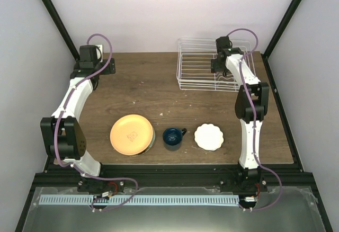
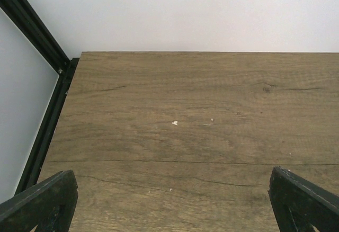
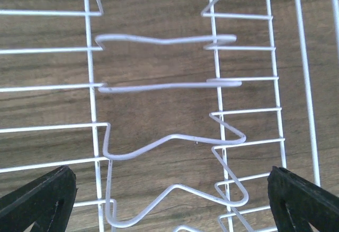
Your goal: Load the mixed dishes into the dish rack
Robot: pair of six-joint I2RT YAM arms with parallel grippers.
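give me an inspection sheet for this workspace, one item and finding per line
surface: brown wood-grain table, flat
job's things: orange-yellow plate, dark blue mug and white scalloped dish in a row near the arms; a pale rim shows under the plate; dish rack far right, nothing in it
clutter: small pale specks
grippers: left gripper open over table at far left; right gripper open over the rack
cables: purple cables loop along both arms
surroundings: white walls, black frame posts
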